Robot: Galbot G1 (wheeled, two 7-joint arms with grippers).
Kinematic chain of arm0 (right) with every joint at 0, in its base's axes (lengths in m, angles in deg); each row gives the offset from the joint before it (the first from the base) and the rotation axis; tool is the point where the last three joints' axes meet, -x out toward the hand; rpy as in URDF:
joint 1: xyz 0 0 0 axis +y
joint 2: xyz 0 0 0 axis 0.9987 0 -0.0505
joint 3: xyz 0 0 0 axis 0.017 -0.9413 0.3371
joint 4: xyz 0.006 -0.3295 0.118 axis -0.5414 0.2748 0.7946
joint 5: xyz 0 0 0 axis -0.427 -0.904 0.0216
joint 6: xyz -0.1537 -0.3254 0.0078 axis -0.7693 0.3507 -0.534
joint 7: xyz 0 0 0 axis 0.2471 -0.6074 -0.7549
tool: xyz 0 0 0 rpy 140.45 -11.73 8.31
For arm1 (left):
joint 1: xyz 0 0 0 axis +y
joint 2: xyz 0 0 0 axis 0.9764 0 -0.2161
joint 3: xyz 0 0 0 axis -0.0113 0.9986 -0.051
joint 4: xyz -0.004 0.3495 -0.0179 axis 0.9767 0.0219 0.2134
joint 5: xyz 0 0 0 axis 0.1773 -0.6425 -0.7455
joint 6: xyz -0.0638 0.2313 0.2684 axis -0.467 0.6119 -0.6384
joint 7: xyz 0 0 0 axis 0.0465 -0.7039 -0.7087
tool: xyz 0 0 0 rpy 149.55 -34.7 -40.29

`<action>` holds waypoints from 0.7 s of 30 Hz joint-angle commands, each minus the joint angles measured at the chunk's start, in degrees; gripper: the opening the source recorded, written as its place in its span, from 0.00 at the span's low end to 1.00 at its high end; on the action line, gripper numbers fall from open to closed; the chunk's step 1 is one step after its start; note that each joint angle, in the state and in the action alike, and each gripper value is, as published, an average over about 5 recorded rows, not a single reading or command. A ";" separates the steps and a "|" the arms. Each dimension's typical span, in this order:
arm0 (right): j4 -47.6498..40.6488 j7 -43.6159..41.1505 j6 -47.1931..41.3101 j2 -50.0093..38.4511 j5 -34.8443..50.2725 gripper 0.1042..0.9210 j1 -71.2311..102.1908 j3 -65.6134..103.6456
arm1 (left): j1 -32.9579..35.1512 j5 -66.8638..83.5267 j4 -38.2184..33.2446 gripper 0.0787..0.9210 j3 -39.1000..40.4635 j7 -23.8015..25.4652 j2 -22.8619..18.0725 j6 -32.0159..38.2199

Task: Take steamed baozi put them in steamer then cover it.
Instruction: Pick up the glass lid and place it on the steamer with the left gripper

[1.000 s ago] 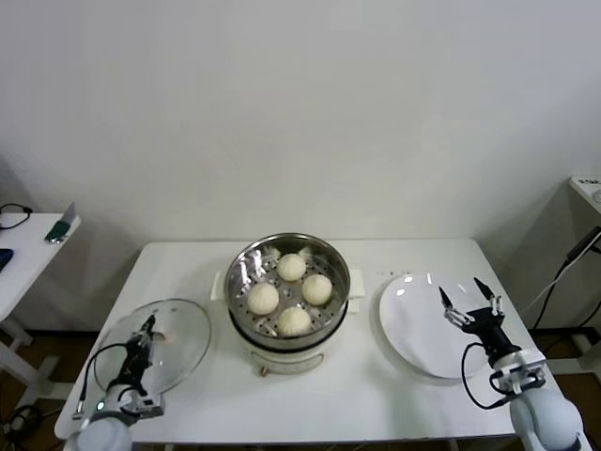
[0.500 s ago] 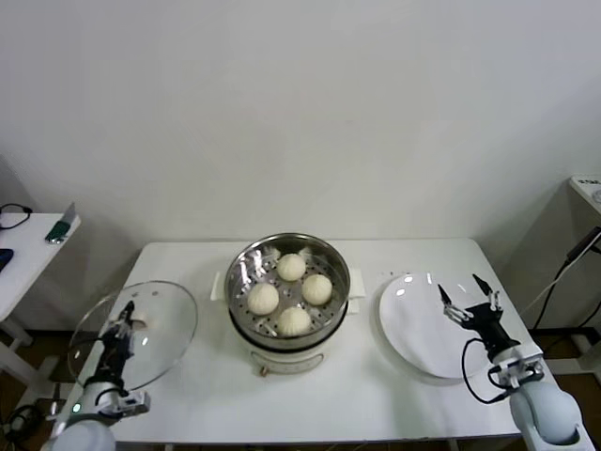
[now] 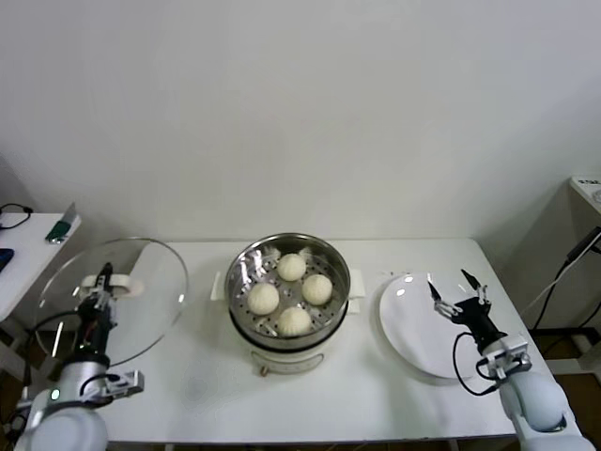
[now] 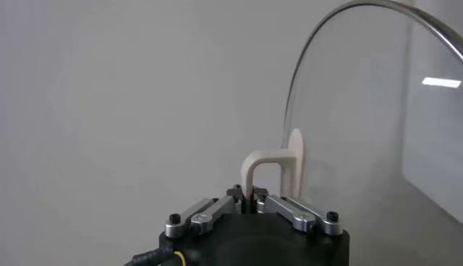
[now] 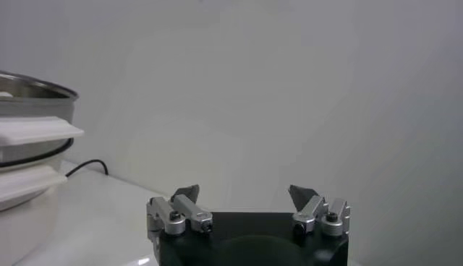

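Four cream-white baozi (image 3: 292, 294) lie on the perforated floor of the steel steamer (image 3: 242, 268) at the table's middle. My left gripper (image 3: 101, 279) is shut on the cream handle (image 4: 269, 169) of the clear glass cover (image 3: 117, 296), which is lifted off the table and held roughly level at the left edge; its metal rim (image 4: 318, 43) shows in the left wrist view. My right gripper (image 3: 454, 288) is open and empty above the white plate (image 3: 413, 329); its jaws stand wide apart in the right wrist view (image 5: 244, 194).
The steamer's white base and side handle (image 5: 32, 130) show in the right wrist view. A side table (image 3: 28, 246) with a small green thing stands at the far left. A cable lies behind the steamer.
My left gripper has lifted the cover off the table and kept it roughly level, moving it up and left. My right gripper has drifted slightly farther over the plate.
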 commanded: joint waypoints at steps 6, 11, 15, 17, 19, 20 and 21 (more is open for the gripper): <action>-2.20 0.30 -0.10 1.14 -2.67 0.88 -3.49 -3.16 | -25.79 2.35 -6.72 0.08 30.60 12.06 14.18 -22.70; -2.82 0.28 -0.02 1.77 -3.32 0.88 -3.91 -3.01 | -34.53 -0.49 -5.55 0.08 39.13 18.99 9.95 -26.02; -2.99 0.32 -0.05 2.16 -3.71 0.88 -4.15 -2.97 | -36.63 -4.78 -3.19 0.08 43.52 21.73 3.98 -26.08; -2.94 0.34 -0.05 2.33 -3.87 0.88 -4.15 -2.92 | -36.93 -6.96 -1.61 0.08 45.33 22.96 0.88 -26.08; -2.87 0.37 -0.05 2.56 -4.09 0.88 -4.08 -2.79 | -36.69 -9.15 0.60 0.08 46.59 23.82 -2.37 -26.08; -2.82 0.39 -0.04 2.68 -4.21 0.88 -4.01 -2.72 | -36.46 -10.11 1.80 0.08 47.03 24.13 -3.90 -26.08; -2.75 0.41 -0.03 2.81 -4.33 0.88 -3.92 -2.60 | -36.19 -11.02 2.96 0.08 47.39 24.35 -5.43 -26.07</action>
